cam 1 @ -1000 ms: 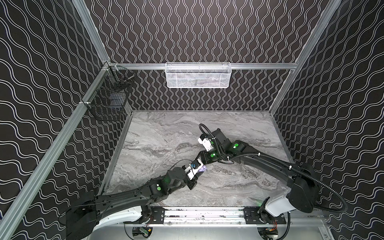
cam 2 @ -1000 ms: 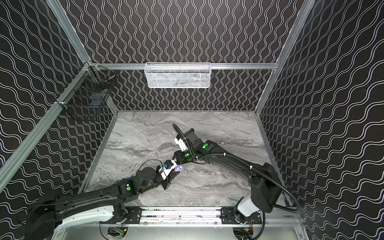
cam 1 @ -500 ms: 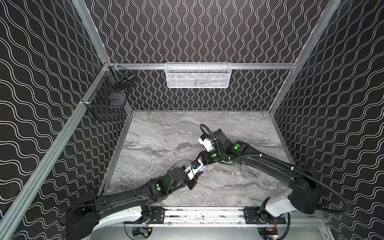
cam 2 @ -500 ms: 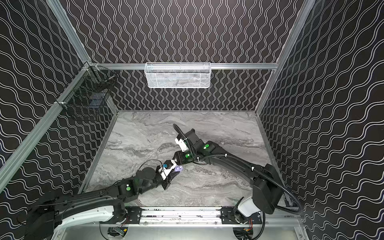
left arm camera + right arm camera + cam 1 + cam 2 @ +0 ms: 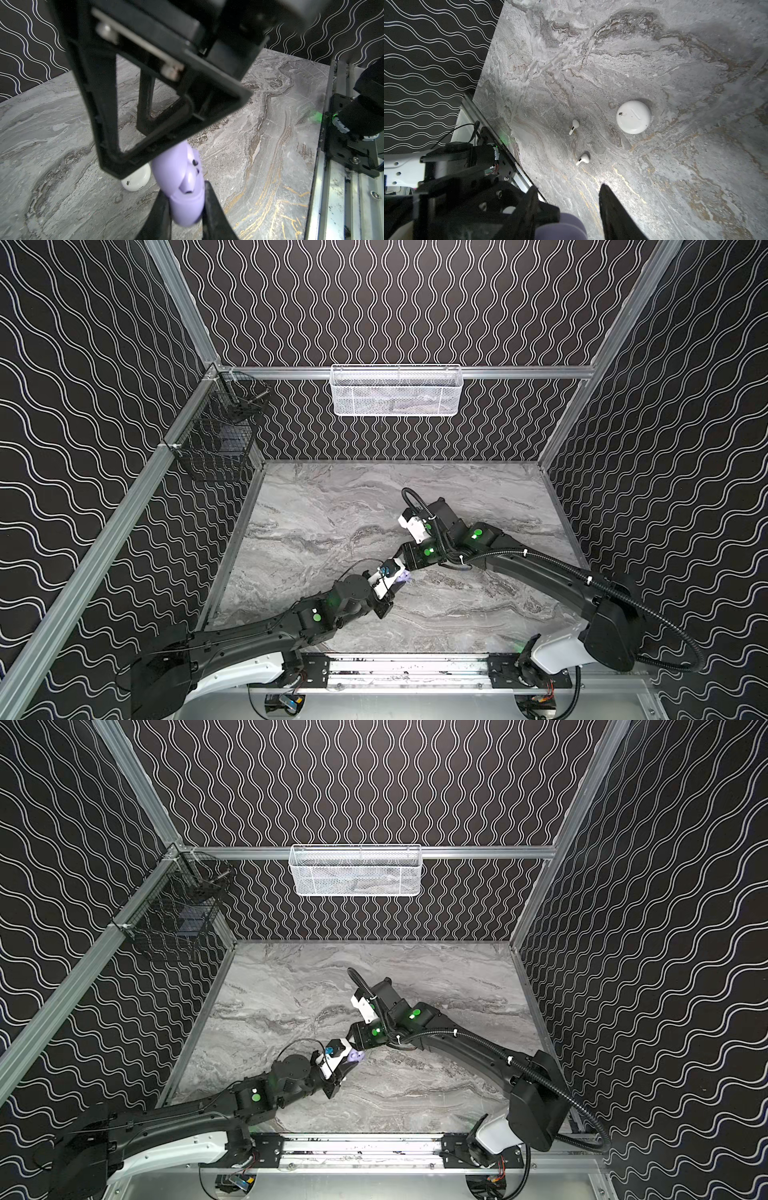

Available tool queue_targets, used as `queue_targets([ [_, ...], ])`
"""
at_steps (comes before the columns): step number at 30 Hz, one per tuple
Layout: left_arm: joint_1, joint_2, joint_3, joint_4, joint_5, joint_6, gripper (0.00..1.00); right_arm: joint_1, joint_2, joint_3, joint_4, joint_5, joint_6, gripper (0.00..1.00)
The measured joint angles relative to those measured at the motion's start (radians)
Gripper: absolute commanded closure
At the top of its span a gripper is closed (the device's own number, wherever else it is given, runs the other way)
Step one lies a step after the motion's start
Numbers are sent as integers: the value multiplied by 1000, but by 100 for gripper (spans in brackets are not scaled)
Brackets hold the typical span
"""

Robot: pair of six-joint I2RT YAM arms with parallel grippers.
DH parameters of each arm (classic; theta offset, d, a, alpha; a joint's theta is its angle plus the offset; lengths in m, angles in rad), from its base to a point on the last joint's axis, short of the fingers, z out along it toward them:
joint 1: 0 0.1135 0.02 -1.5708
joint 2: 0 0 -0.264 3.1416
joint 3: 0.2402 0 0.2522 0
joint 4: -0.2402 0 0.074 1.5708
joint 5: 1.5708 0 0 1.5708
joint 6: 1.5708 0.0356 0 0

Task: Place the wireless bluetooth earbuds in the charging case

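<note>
Two white earbuds [image 5: 573, 126] are seen loose on table [image 5: 675, 62], near closed white case [image 5: 633, 117]. Lilac case [image 5: 182, 199] is pinched tight by left gripper [image 5: 185, 193]. Right gripper [image 5: 568, 187] is held half-open about it, grip cannot be told. Risk: case twisted out of pinch by sideways push.

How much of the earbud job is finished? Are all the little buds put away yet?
Not yet. Done: a lilac earbud looks tucked into the lilac case, though it's blurry. In hand: the left hand pinches that case, with the right hand around it. Still to do: two white earbuds lie loose on the table, apart from the shut white case.
</note>
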Motion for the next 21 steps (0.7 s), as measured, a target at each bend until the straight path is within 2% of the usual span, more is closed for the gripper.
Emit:
queue_targets([
  [17, 0, -5, 0, 2, -19, 0, 90, 0, -43, -15, -14, 22, 1, 49],
  [21, 0, -11, 0, 2, -25, 0, 90, -5, -63, -17, -16, 49, 4, 44],
])
